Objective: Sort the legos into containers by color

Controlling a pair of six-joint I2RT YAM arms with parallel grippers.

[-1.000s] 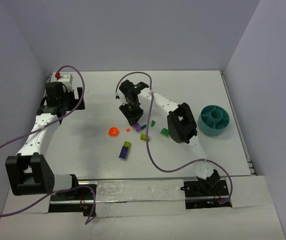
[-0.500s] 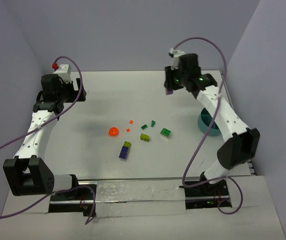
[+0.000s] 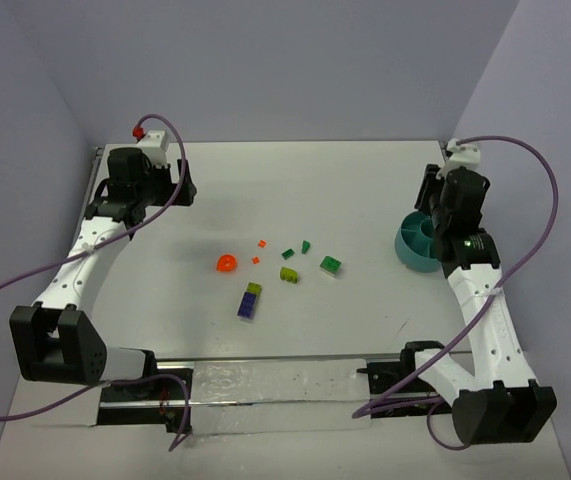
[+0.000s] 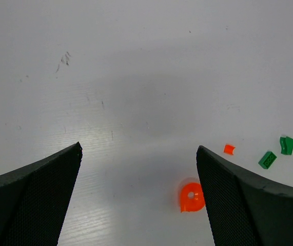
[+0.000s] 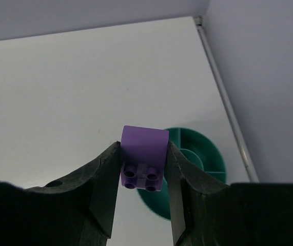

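The right gripper (image 5: 142, 177) pinches a purple brick (image 5: 144, 147) between its fingers, studs toward the camera, with the teal bowl (image 5: 205, 154) just beyond it. The left gripper (image 4: 138, 151) is spread wide above the table (image 4: 146, 61), with an orange round piece (image 4: 192, 197) near one finger.

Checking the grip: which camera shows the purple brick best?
Right wrist: the purple brick fills the middle, clamped in the right tool, studs visible. In top external it cannot be made out; left wrist misses it entirely.
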